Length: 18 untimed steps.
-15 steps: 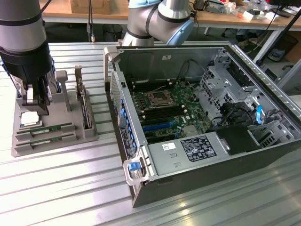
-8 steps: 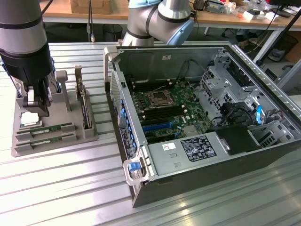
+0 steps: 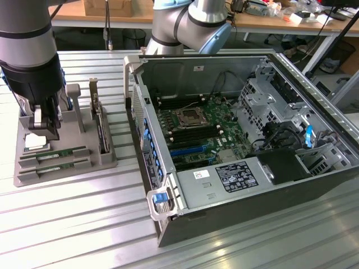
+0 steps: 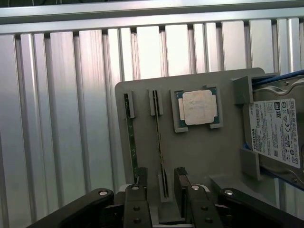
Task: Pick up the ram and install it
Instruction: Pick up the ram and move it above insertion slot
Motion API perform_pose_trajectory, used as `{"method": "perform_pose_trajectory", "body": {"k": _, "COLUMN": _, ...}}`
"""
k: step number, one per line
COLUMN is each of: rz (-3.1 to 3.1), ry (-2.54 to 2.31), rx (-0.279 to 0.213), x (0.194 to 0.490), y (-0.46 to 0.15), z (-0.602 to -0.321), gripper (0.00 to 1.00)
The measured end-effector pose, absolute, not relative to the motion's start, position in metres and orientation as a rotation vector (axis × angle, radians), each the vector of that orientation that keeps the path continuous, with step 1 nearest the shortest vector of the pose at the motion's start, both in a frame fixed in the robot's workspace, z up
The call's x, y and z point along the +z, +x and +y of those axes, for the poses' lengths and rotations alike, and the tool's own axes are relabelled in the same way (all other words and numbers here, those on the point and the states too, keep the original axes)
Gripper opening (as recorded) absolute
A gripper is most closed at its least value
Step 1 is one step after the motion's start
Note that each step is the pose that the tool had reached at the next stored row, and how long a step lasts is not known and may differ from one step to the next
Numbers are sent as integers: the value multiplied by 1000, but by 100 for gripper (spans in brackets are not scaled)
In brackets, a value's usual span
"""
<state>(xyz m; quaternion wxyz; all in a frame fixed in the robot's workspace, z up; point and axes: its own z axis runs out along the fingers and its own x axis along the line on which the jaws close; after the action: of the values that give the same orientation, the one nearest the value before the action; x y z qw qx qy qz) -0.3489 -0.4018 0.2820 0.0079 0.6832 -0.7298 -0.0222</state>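
Robot gripper (image 4: 161,179) hangs over a grey holder (image 4: 199,156) on the ribbed table (image 4: 57,118), its fingers (image 4: 142,178) partly open. One ram stick (image 4: 159,137) stands on edge in its slot between them, apparently clear of both. The stick's long axis runs straight out along the gap, so the fingers face its flat sides. Its twin (image 4: 131,137) stands just outside one finger.

Hard drive label (image 4: 275,135): TOSHIBA runs along one edge, there's a barcode and a cluster of small certification marks, fine print too small to read
Power supply label (image 3: 236,176): dark sticker with white print, nothing legible
White sticker (image 3: 202,175) beside it: small red mark, unreadable
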Motion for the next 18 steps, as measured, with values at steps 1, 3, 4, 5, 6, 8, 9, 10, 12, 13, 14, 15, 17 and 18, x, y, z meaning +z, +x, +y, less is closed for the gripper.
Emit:
{"method": "perform_pose_trajectory", "body": {"k": 1, "rz": -2281, "ry": 2136, "rx": -69, "x": 281, "y": -349, "z": -402, "gripper": 36}}
{"method": "perform_pose_trajectory", "body": {"k": 3, "rz": -2281, "ry": 2136, "rx": -69, "x": 280, "y": -349, "z": -402, "gripper": 36}}
{"method": "perform_pose_trajectory", "body": {"k": 4, "rz": -2281, "ry": 2136, "rx": -70, "x": 279, "y": -349, "z": -402, "gripper": 36}}
{"method": "perform_pose_trajectory", "body": {"k": 5, "rz": -2281, "ry": 2136, "rx": -70, "x": 278, "y": -349, "z": -402, "gripper": 36}}
{"method": "perform_pose_trajectory", "body": {"k": 6, "rz": -2281, "ry": 2136, "rx": -70, "x": 278, "y": -349, "z": -402, "gripper": 36}}
{"method": "perform_pose_trajectory", "body": {"k": 8, "rz": -2280, "ry": 2136, "rx": -70, "x": 276, "y": -349, "z": -402, "gripper": 36}}
{"method": "perform_pose_trajectory", "body": {"k": 9, "rz": -2280, "ry": 2136, "rx": -70, "x": 276, "y": -349, "z": -402, "gripper": 36}}
{"method": "perform_pose_trajectory", "body": {"k": 10, "rz": -2280, "ry": 2136, "rx": -70, "x": 275, "y": -349, "z": -402, "gripper": 36}}
{"method": "perform_pose_trajectory", "body": {"k": 12, "rz": -2280, "ry": 2136, "rx": -70, "x": 274, "y": -349, "z": -402, "gripper": 36}}
{"method": "perform_pose_trajectory", "body": {"k": 13, "rz": -2280, "ry": 2136, "rx": -70, "x": 273, "y": -349, "z": -402, "gripper": 36}}
{"method": "perform_pose_trajectory", "body": {"k": 14, "rz": -2280, "ry": 2136, "rx": -70, "x": 272, "y": -349, "z": -402, "gripper": 36}}
{"method": "perform_pose_trajectory", "body": {"k": 15, "rz": -2280, "ry": 2136, "rx": -70, "x": 272, "y": -349, "z": -402, "gripper": 36}}
{"method": "perform_pose_trajectory", "body": {"k": 17, "rz": -2279, "ry": 2136, "rx": -70, "x": 270, "y": -349, "z": -402, "gripper": 36}}
{"method": "perform_pose_trajectory", "body": {"k": 18, "rz": -2279, "ry": 2137, "rx": -71, "x": 269, "y": -349, "z": -402, "gripper": 36}}
